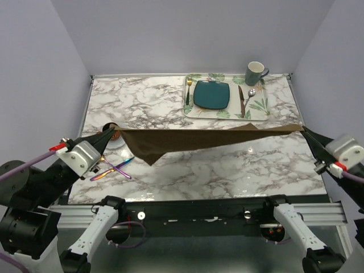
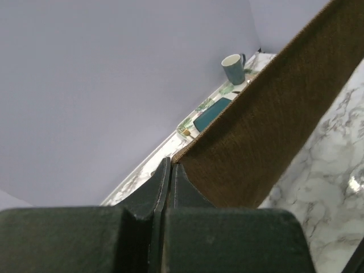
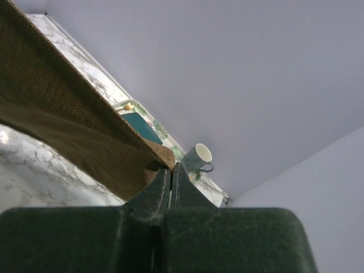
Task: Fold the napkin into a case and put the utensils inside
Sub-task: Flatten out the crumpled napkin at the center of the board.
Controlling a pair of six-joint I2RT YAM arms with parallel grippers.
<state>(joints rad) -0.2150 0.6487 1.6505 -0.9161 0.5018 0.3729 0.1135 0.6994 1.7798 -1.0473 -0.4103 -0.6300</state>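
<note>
left claw (image 1: pixel 113 134) and right claw (image 1: pixel 303 130) clamped on napkin (image 1: pixel 199 139) corners, utensils (image 1: pixel 118 166) partly hidden behind left arm (image 1: pixel 40 182)

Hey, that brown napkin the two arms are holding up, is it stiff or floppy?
Probably floppy: the napkin sags between the left gripper and right gripper, with a loose corner drooping. Likely light, since thin corner pinches carry it. Its coarse weave probably resists slipping.
</note>
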